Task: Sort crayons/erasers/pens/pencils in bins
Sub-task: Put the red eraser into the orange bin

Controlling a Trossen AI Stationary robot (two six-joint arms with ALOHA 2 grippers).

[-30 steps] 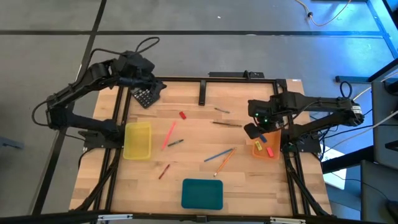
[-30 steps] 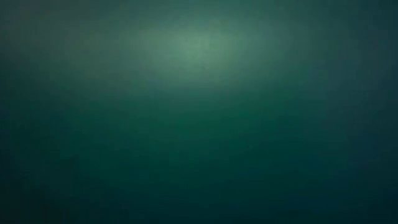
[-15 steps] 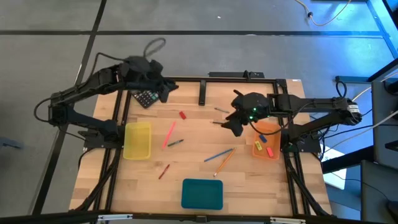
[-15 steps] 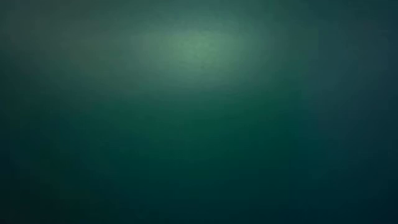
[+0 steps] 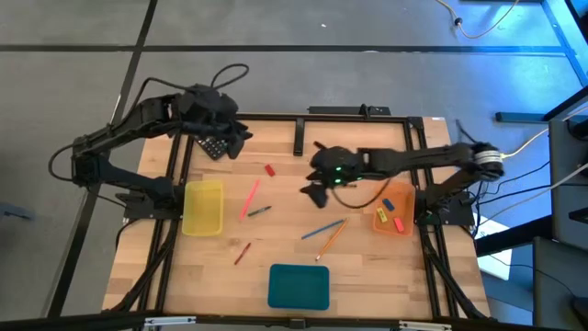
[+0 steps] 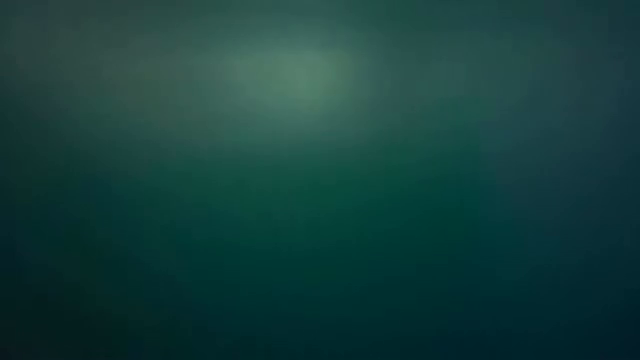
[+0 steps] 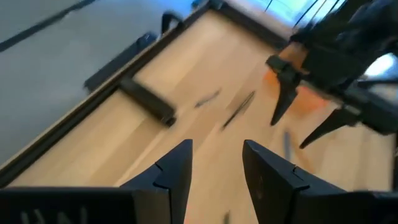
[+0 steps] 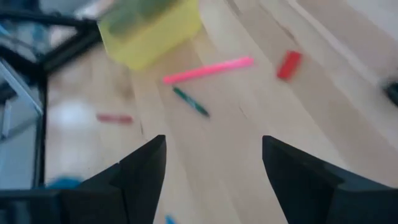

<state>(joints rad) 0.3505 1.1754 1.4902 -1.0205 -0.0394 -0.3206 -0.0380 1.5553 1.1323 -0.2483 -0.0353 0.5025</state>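
Note:
My right gripper (image 5: 317, 190) is open and empty above the table's middle, close to a dark long stick (image 5: 328, 163). Its wrist view shows a pink pen (image 8: 208, 70), a green pen (image 8: 191, 101), a red eraser (image 8: 289, 64), a reddish crayon (image 8: 114, 117) and the yellow bin (image 8: 149, 25) lying on the wood ahead. My left gripper (image 5: 235, 134) is open and empty (image 7: 217, 162) at the far left, above the black calculator (image 5: 213, 145). The orange bin (image 5: 393, 213) holds blue, yellow and red erasers.
The teal bin (image 5: 299, 286) stands at the near edge. A blue pen (image 5: 322, 228) and an orange pencil (image 5: 333, 239) lie between it and my right gripper. A black bar (image 5: 299, 138) stands at the far edge. The low view shows only dark green.
My right gripper has swung from above the orange bin toward the table's left, out over the table's middle, with the arm stretching out. My left gripper has shifted a little toward the table's right above the calculator.

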